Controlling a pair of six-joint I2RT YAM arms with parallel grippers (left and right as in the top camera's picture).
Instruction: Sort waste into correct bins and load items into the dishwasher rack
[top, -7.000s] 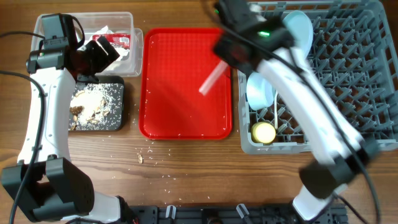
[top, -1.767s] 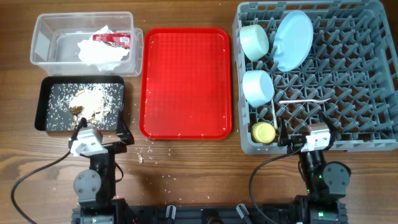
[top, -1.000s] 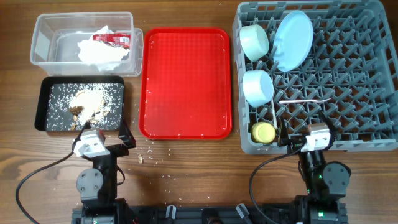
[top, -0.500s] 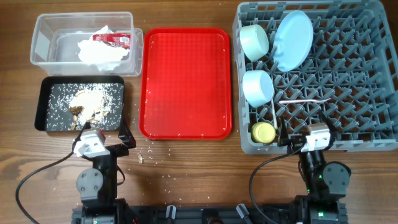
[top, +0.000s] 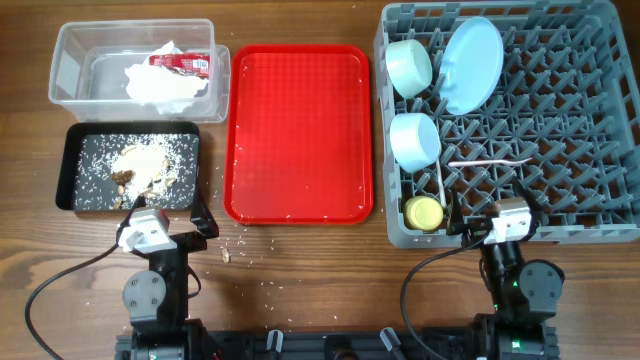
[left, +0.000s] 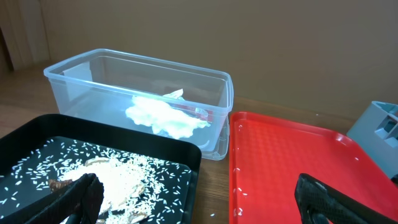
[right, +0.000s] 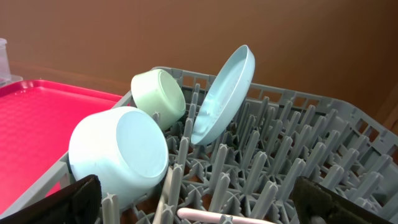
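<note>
I am holding my left gripper (left: 196, 190) and right gripper (right: 196, 190) spread wide, grasping nothing. The rack (top: 560, 130) is carrying two bowls (top: 415, 140), one plate (top: 472, 65), one cup (top: 424, 212) and two utensils (top: 490, 161) that I can make out. The tub (top: 70, 60) is holding one napkin (top: 160, 82) and one packet (top: 180, 62); the black tray (top: 70, 170) is holding the scraps (top: 145, 165).

The serving tray (top: 300, 130) lies between the rack (top: 570, 130), right, and the tub (top: 75, 70), left, with the shallow tray (top: 80, 150) before the tub. A napkin (top: 160, 85) lies in the tub; 2 bowls (top: 414, 140), a plate (top: 472, 62) and a cup (top: 424, 212) stand in the rack.
</note>
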